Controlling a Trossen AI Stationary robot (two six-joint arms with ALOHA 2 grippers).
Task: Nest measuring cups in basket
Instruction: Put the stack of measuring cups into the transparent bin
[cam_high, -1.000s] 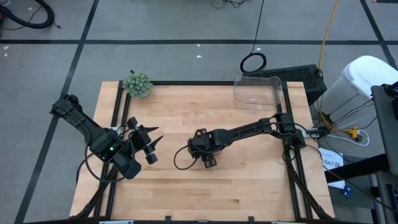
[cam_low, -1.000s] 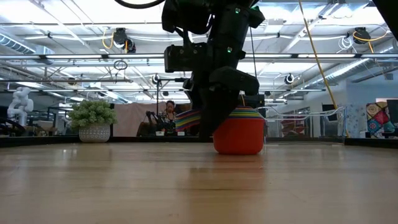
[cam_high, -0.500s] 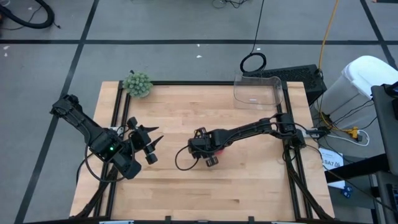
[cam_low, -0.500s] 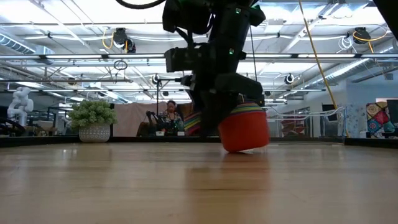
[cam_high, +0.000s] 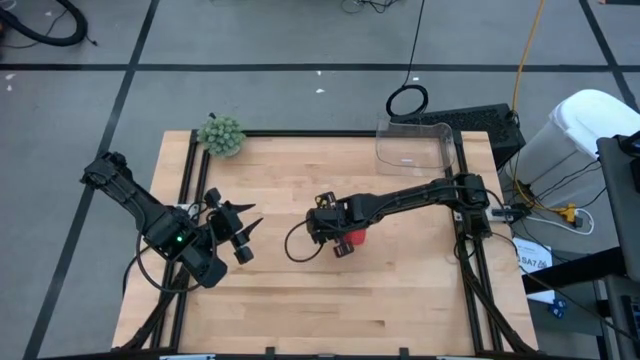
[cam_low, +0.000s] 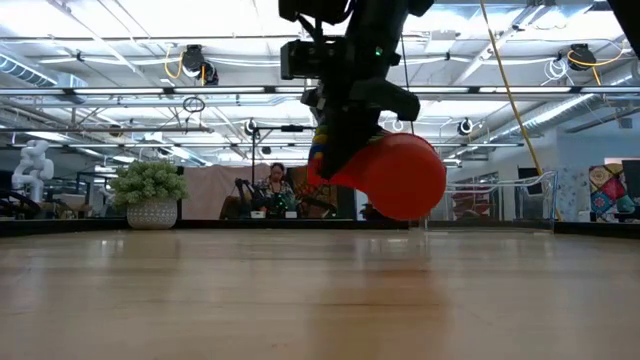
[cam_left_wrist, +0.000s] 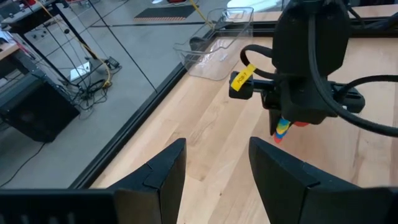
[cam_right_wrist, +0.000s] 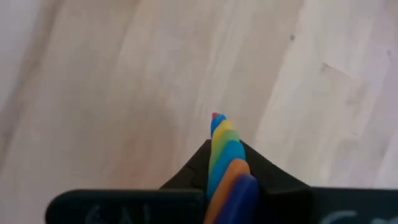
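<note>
Bare wood lies under the cups (cam_low: 395, 175), a nested stack hanging tilted in mid-table. Right gripper (cam_high: 338, 240) pinches their stacked handles (cam_right_wrist: 225, 158); light, stiff and slick, they could fan apart. Left gripper (cam_high: 240, 232) waits wide. Basket (cam_high: 415, 147) sits far corner.

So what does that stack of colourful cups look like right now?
The measuring cups are nested into one stack, with the big red cup outermost. It looks like smooth plastic. Their flat handles fan out in red, blue, yellow, green, light blue, orange and dark blue. The right tool is shut on those handles. The stack hangs tilted in the air above the wooden table, touching nothing else, near the table's middle. The clear basket sits apart at the far edge.
</note>
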